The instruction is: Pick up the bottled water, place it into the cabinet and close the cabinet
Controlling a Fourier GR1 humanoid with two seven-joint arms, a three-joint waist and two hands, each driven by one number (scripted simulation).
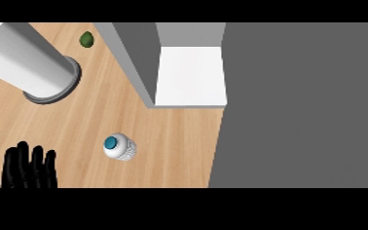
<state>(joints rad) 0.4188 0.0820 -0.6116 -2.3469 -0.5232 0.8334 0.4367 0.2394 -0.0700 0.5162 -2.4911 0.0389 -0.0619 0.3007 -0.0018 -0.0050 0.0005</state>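
- The bottle (119, 146) stands upright on the wooden counter (169, 141), seen from almost straight above, so its blue cap and white rounded shoulders are what show. It sits a little left of centre, toward seven o'clock in the view.
- Nothing touches the bottle; bare wood lies all round it.
- At about eight o'clock from the bottle, near the view's lower left corner, is the left hand (28, 168). It is black, with straight fingers pointing up, released and holding nothing, at rest near the edge.
- The right hand is out of view, so its state cannot be told.
- At one o'clock from the bottle stands the cabinet (137, 58), with grey walls and a white shelf (191, 75) showing inside. It looks open toward the bottle. Its door cannot be made out with certainty.
- A broad, flat grey area (295, 107) fills the right side of the view; what it is cannot be told.
- At eleven o'clock, well apart, a large white cylinder on a dark ring base (43, 70) leans across the upper left. Beyond it, at the top, lies a small green item (86, 39).
- Risks, as a judgement: the bottle is tall and round, so a sideways nudge from fingertips could tip it and send it rolling.
- A grasp taken high, near the cap, might let it swing or slip.
- On the way in, the bottle could clip the cabinet's near wall or the shelf's edge.
- Shutting the cabinet before the bottle stands fully inside might knock it over.
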